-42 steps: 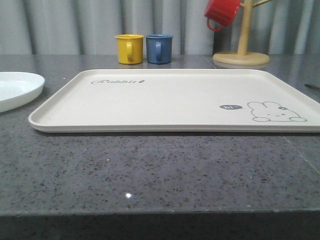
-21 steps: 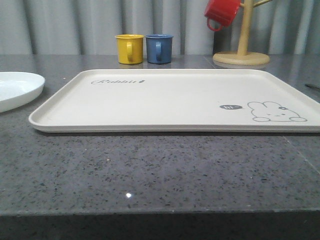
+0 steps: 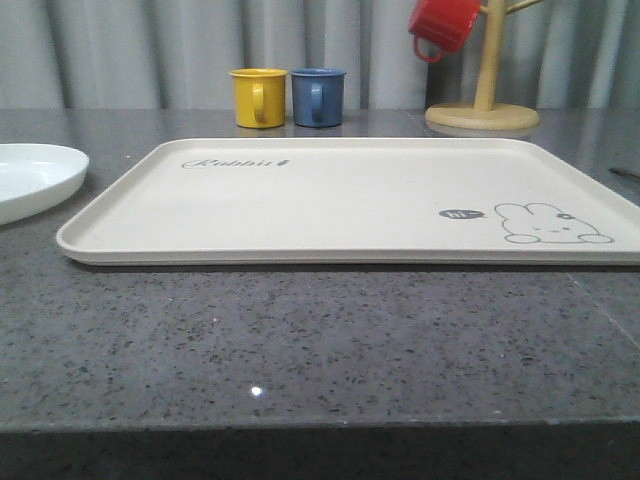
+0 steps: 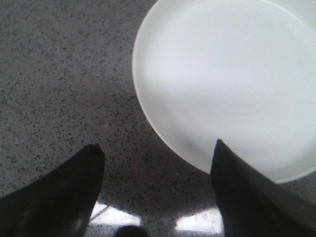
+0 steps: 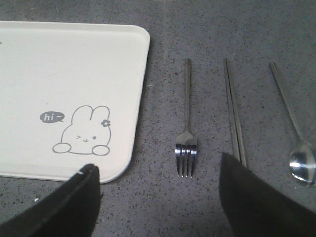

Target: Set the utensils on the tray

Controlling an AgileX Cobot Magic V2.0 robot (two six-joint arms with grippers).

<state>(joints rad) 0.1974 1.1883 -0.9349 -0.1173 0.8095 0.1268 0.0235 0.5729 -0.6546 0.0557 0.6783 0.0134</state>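
The cream tray point(image 3: 340, 200) with a drawn rabbit lies bare in the middle of the grey counter; its rabbit corner point(image 5: 74, 84) appears in the right wrist view. The white plate point(image 3: 30, 178) rests on the counter left of the tray. My left gripper point(image 4: 157, 148) hovers open above the plate's point(image 4: 227, 84) rim, one finger over the plate, the other over bare counter. Beside the tray's right edge lie a silver fork point(image 5: 186, 123), a pair of chopsticks point(image 5: 233, 111) and a spoon point(image 5: 296, 133), side by side. My right gripper point(image 5: 158, 170) hangs open above the counter just short of the fork's tines.
A yellow mug point(image 3: 259, 97) and a blue mug point(image 3: 318, 96) stand behind the tray. A wooden mug tree point(image 3: 484, 95) at the back right carries a red mug point(image 3: 443, 25). Open grey counter stretches in front of the tray.
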